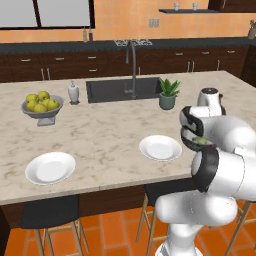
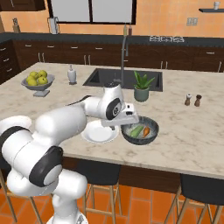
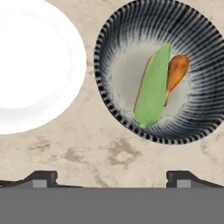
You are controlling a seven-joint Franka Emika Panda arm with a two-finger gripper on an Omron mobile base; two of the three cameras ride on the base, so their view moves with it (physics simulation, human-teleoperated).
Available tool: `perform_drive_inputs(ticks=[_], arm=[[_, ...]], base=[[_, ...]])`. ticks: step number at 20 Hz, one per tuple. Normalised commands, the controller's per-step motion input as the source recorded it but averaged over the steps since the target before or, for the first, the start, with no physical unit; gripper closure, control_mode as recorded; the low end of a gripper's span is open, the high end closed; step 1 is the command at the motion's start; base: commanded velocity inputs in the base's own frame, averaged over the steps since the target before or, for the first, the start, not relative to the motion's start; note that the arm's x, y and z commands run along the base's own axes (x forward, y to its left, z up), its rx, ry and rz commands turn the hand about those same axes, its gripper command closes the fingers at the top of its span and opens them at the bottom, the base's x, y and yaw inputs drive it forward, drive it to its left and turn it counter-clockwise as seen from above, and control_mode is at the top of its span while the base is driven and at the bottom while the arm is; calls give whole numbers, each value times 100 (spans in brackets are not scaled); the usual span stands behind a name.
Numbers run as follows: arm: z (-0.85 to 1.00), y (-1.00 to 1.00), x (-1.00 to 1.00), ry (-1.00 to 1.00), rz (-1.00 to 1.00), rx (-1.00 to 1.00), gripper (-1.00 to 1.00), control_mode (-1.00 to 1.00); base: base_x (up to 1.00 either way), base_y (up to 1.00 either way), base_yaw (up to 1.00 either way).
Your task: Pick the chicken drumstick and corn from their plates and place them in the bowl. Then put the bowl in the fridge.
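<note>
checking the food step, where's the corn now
The corn lies inside the bowl, touching the chicken drumstick, beside a white plate.

Your end effector [image 3: 112, 177] hangs wide open over bare counter [image 3: 109, 153], nothing between the fingertips. Bowl [image 3: 114, 114] rim sits just ahead; corn [image 3: 153, 87] and chicken drumstick [image 3: 176, 72] fill its middle, touching each other. White plate [image 3: 35, 65] is just beside the bowl, apart. Potted plant [image 2: 142, 87] and sink [image 2: 105, 78] stand behind; salt and pepper shakers [image 2: 193, 100] are well off to the right.
</note>
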Motion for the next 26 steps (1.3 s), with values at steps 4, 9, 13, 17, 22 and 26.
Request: perform_drive_inputs(ticks=[4,9,13,17,22,26], arm=[[-14,9,63,13,16,0,-100,-100],[-35,6,53,11,15,-2,-100,-100],[-44,-13,1,6,11,0,-100,-100],[-26,-27,22,0,8,0,-100,-100],[-25,-5,29,0,9,0,-100,-100],[-31,-4,16,0,9,0,-100,-100]], base=[[0,0,0],[0,0,0],[0,0,0],[0,0,0],[0,0,0],[0,0,0]])
